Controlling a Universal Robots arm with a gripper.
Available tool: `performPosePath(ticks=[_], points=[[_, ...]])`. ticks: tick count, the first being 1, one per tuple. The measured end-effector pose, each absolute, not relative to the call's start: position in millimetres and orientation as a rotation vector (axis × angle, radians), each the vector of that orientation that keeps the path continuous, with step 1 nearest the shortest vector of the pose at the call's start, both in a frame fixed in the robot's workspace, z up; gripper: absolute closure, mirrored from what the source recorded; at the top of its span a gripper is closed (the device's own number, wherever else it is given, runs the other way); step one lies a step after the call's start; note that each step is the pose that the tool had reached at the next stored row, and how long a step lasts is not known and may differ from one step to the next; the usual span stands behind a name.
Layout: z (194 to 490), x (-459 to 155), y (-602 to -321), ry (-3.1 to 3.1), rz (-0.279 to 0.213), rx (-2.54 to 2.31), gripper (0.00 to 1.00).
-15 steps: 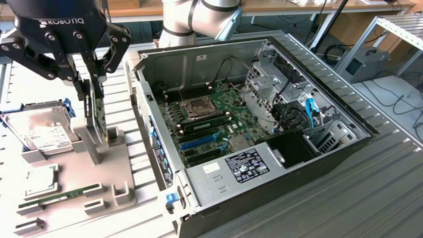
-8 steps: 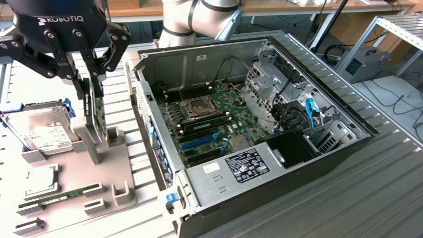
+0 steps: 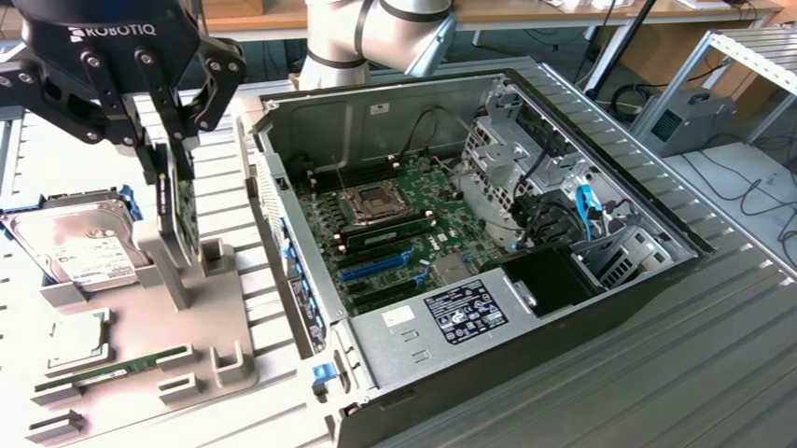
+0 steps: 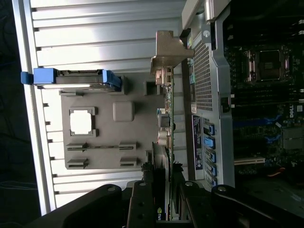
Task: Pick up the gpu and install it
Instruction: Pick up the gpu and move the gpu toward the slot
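Black Robotiq gripper (image 3: 174,182) (image 4: 163,190) hangs over the grey slotted fixture tray (image 3: 149,327) (image 4: 123,133), at the exterior view's left. Its fingers (image 3: 160,163) are pressed together on the gpu (image 3: 185,229) (image 4: 167,137), a thin black card with a green board edge. One finger sits on each flat face, gripping its upper edge.

The card stands on edge with its long axis about level. The lower edge is at the tray's grey upright post (image 3: 187,285); can't tell if it is seated or lifted. Its flat faces turn to the exterior view's left and right. A silver metal bracket (image 4: 168,52) is at the end far from the fingers.

The silver hard drive with a white label (image 3: 81,247) lies just beside the card. The open black computer case (image 3: 336,121), with a green motherboard (image 3: 412,215) inside, stands to the exterior view's right.
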State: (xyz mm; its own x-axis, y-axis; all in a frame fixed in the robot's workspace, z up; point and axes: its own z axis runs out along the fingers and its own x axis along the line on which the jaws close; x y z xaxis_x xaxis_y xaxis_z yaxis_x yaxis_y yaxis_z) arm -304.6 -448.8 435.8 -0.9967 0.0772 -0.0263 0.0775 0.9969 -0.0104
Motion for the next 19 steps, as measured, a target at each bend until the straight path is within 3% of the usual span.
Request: performPosePath(ticks=[19], points=[[443.6,-304.6,-448.9,3.113,-0.018,0.121,0.74]])
